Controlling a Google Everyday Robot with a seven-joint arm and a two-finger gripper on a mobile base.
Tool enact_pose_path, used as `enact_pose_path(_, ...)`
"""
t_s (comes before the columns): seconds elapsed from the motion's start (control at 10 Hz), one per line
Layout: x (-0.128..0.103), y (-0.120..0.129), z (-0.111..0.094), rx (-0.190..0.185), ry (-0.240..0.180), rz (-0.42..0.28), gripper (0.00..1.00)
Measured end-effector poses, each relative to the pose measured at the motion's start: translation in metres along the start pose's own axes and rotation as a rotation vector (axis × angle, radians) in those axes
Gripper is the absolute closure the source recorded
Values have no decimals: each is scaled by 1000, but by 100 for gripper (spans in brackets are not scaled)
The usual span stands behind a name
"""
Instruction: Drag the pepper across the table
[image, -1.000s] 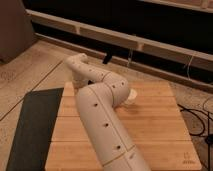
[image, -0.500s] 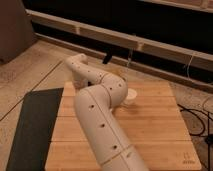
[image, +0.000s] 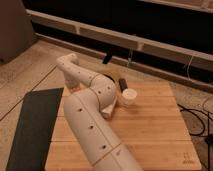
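Pincer (image: 111, 113) low on table (image: 150, 125), no writing legible.

Arm (image: 92, 107) over table (image: 155, 130), gripper hidden, cup (image: 129, 96) right, mat (image: 32, 125) left

No text, label or number can be read anywhere; the table (image: 150, 125) bears only an illegible corner mark.

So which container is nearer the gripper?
The dark bowl, partly behind the arm, is nearer the gripper, which is low over the table; the white container stands farther right.
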Motion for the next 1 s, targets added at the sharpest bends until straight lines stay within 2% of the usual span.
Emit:
enact_pose_path(0.4, -24, 65, -14, 3, -29, -142, 81)
enact_pose_path(0.6, -32, 97, -23, -22, -51, -230, 81)
enact_pose_path(0.7, -33, 101, -25, -28, -55, -244, 80)
enact_pose_path(1.0, -33, 101, -25, -28, -55, -243, 67)
